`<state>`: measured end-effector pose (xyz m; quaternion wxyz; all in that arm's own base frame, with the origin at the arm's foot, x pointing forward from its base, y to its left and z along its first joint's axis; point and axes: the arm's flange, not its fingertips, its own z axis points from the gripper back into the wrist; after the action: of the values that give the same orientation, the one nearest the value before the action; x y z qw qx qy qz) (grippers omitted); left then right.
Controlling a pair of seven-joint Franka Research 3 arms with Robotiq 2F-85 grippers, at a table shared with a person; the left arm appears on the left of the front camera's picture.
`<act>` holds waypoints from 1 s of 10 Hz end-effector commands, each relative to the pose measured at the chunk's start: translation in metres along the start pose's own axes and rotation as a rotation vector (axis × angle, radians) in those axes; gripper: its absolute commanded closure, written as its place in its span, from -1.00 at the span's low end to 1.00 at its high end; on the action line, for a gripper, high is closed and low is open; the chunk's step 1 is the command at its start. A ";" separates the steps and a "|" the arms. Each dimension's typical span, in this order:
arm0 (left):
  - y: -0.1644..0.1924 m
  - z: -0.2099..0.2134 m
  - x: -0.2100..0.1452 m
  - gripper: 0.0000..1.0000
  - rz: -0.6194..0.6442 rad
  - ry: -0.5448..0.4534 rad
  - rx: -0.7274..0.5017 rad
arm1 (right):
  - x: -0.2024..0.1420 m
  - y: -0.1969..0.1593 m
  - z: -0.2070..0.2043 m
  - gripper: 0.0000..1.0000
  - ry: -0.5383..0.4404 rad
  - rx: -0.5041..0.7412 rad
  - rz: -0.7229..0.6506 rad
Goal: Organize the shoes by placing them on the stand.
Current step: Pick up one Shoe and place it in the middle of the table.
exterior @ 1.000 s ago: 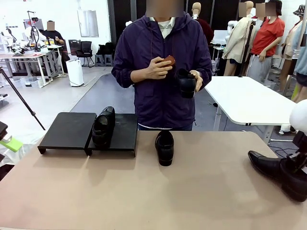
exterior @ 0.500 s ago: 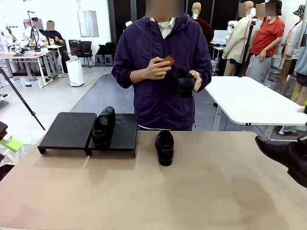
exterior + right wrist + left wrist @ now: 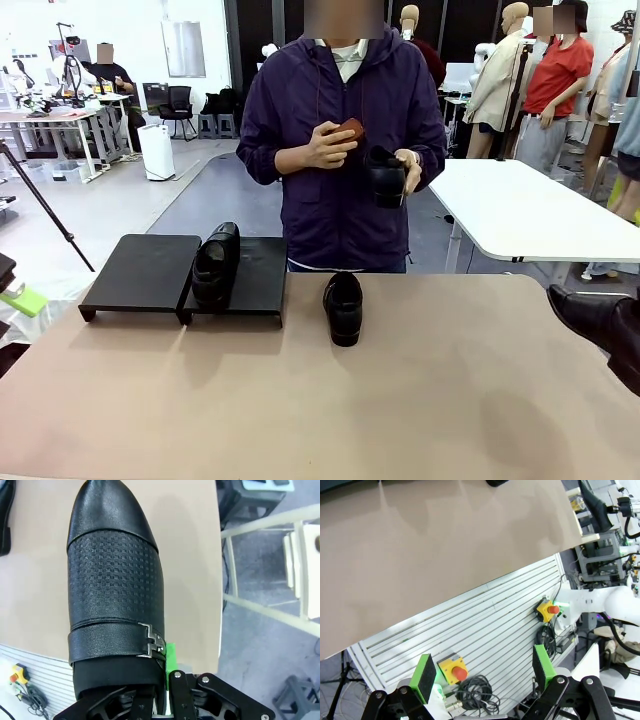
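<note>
— Nearest first: right gripper (image 3: 145,697)?
— Clamped tight on the heel end of a textured loafer (image 3: 115,580), buckle strap just ahead of the green pad (image 3: 170,654). Toe out over the tan table (image 3: 450,400) by its right edge, raised off the surface.
— And the left gripper (image 3: 484,672)?
— Spread wide, holding nothing. Hanging off the table's near edge, above a white slatted base (image 3: 485,630) with two yellow button boxes (image 3: 453,667).
— Farther in?
— A plain loafer (image 3: 343,306) flat on the table at mid-width, toe seemingly away from the robot's side. Just right of the stand (image 3: 140,270), apart from it.
— On the stand itself?
— One racked loafer (image 3: 215,263), lying on the right panel's left half, close to the seam between the two panels.
— Beyond the table?
— A person standing at the far side. One hand (image 3: 410,165) gripping a fourth loafer (image 3: 387,178) at chest height, the other hand (image 3: 322,148) around a small dark-red object (image 3: 351,127).
</note>
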<state>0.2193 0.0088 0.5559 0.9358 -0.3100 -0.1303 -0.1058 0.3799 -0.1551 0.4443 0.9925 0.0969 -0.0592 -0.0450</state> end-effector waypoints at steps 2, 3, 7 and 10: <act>0.002 0.004 0.000 -1.00 -0.006 0.008 0.003 | 0.001 -0.001 0.008 1.00 -0.017 -0.002 -0.003; 0.002 0.004 0.000 -1.00 -0.006 0.008 0.003 | 0.001 -0.001 0.008 1.00 -0.017 -0.002 -0.003; 0.002 0.004 0.000 -1.00 -0.006 0.008 0.003 | -0.064 0.069 0.014 1.00 -0.016 -0.089 -0.001; 0.002 0.004 0.000 -1.00 -0.006 0.008 0.003 | -0.108 0.068 0.025 1.00 -0.058 -0.188 -0.107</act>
<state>0.2193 0.0088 0.5559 0.9358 -0.3100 -0.1301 -0.1059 0.2987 -0.0747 0.4872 0.9938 0.0245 -0.0791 -0.0744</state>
